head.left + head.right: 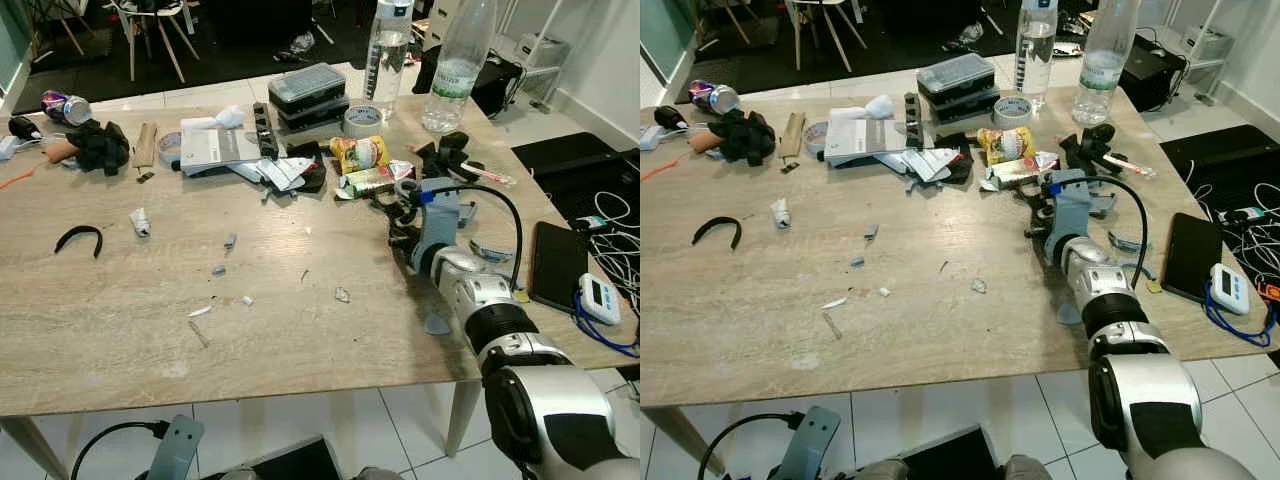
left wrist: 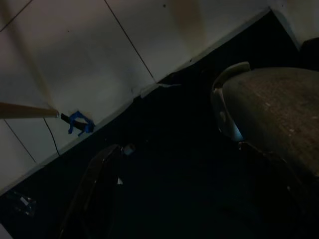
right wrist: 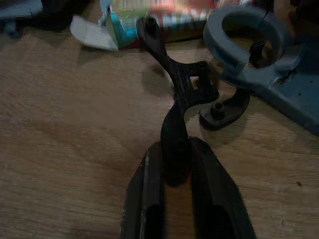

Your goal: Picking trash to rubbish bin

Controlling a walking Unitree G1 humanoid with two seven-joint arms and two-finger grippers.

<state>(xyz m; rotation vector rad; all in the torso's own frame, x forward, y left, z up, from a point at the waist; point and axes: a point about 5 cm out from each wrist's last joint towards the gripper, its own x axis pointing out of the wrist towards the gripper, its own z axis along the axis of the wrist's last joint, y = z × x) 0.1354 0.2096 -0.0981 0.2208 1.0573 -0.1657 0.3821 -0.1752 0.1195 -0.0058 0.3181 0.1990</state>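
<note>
My right gripper (image 1: 396, 207) rests low on the wooden table (image 1: 300, 340), just in front of a colourful flattened carton (image 1: 372, 178) and a yellow snack packet (image 1: 360, 152). In the right wrist view its black fingers (image 3: 149, 199) are shut on a thin black plastic bracket (image 3: 185, 89) that is held up off the wood. Small scraps lie further left: a foil bit (image 1: 342, 294), a white sliver (image 1: 200, 311) and a crumpled white wad (image 1: 139, 221). My left arm (image 1: 175, 450) hangs idle below the table's front edge.
A grey-blue ring clamp (image 3: 259, 45) lies beside the bracket. Two plastic bottles (image 1: 388, 50), a tape roll (image 1: 362, 120) and dark boxes (image 1: 306, 92) stand at the back. A black tablet (image 1: 556, 265), a timer (image 1: 600, 298) and cables sit at the right edge.
</note>
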